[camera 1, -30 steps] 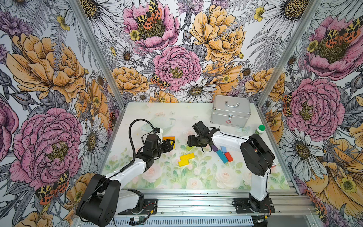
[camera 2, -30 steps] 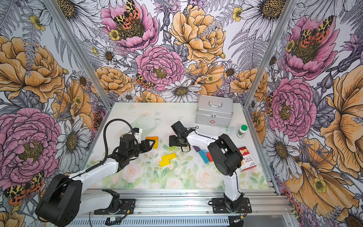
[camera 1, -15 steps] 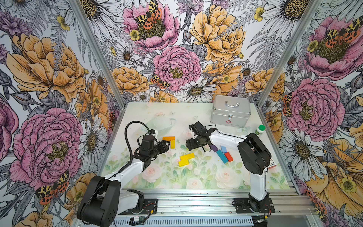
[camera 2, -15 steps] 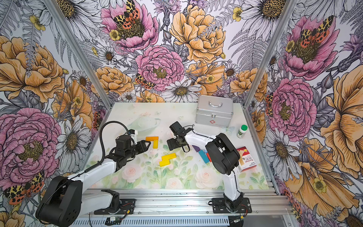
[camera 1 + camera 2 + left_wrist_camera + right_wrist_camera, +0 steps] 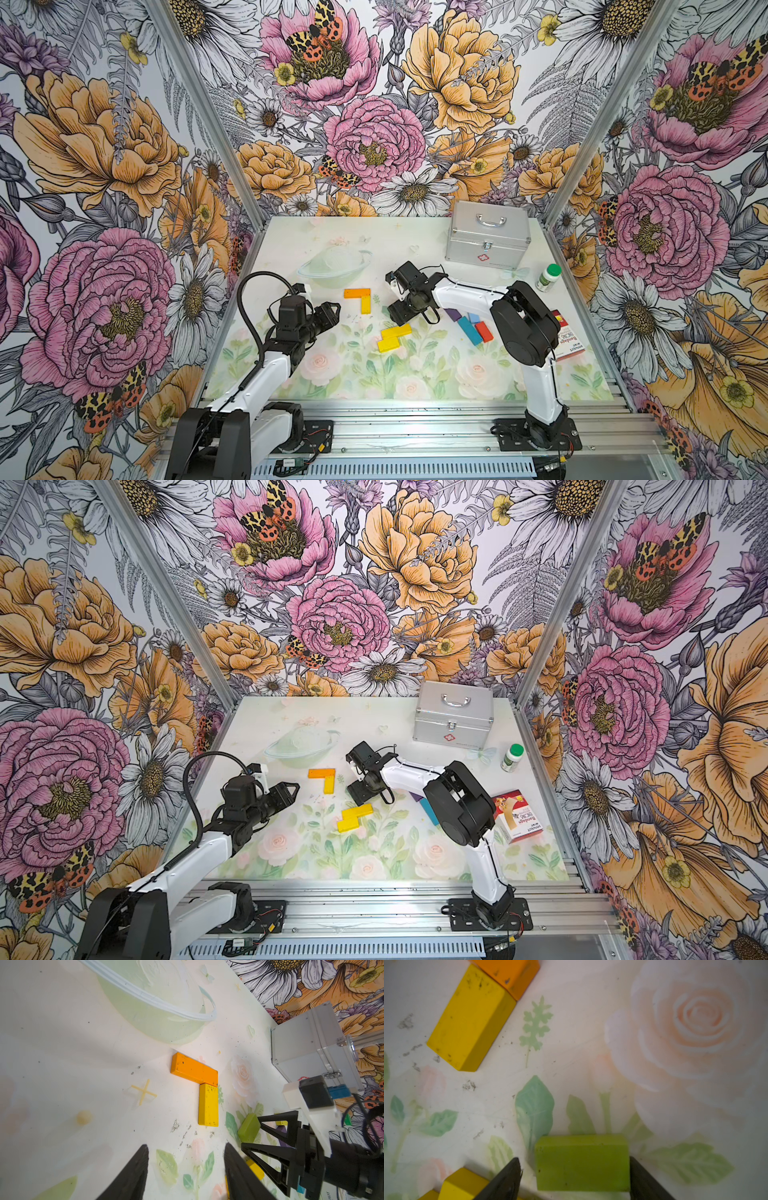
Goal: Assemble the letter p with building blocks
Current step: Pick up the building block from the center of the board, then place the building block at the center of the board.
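Right gripper (image 5: 574, 1160) straddles the green block (image 5: 248, 1131), not clamped: one side touching, a gap at the other.
Block is on or just off the mat (image 5: 415, 374) (can't tell which), near the yellow block (image 5: 365, 304) that butts the orange block (image 5: 356, 293). Likely light, rigid, with smooth paint, so it may slip or twist. Pinch flat opposite sides, centred. Left gripper (image 5: 186, 1145): jaws apart, nothing in them.

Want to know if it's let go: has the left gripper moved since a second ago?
Yes: the left gripper has backed away from the orange block, leftward.
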Available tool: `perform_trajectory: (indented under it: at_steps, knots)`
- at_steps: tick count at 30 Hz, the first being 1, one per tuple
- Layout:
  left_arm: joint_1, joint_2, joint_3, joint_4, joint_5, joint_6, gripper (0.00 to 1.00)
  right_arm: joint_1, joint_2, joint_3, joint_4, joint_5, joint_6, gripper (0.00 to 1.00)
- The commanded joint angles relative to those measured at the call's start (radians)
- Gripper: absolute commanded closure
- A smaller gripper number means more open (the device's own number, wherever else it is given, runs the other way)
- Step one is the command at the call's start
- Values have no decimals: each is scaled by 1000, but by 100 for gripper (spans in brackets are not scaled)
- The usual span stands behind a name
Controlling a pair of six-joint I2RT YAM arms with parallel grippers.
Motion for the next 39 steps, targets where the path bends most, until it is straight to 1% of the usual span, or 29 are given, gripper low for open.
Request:
perform_trajectory:
  at_steps: [1,5,7,8,9,12,13,14,17,20,26,29,34,39]
  knots:
    - [16,-8,-11,-6,18,-6,41,3,45,24,-21,57,-10,25]
    - [19,4,-8,-7,19,-6,41,2,63,32,-24,86,2,34]
    - [20,7,-9,-6,18,-6,41,0,65,32,-24,89,4,40]
    - [19,7,-11,-6,17,-5,41,0,68,33,-27,83,3,46]
    - [20,7,-13,-5,17,-4,41,-1,70,35,-31,76,-1,54]
    - [20,12,-16,-6,15,-5,41,-12,75,41,-44,45,-3,82]
    - [20,14,-16,-6,15,-6,41,-15,72,42,-45,40,1,87]
    - [20,17,-15,-7,15,-6,41,-18,67,43,-44,43,3,89]
    - [19,34,-10,-7,17,-19,41,-20,37,60,-44,59,3,90]
    - [20,47,2,-4,28,-51,41,-9,6,107,-42,43,-23,90]
    - [41,39,12,-4,30,-131,41,56,0,233,-44,12,-111,90]
    - [88,25,-4,15,35,-181,41,107,28,298,-46,-3,-159,90]
    - [184,3,-36,60,39,-276,42,161,98,379,-46,-24,-215,88]
    - [239,6,-31,70,56,-297,42,202,180,442,-41,-65,-226,86]
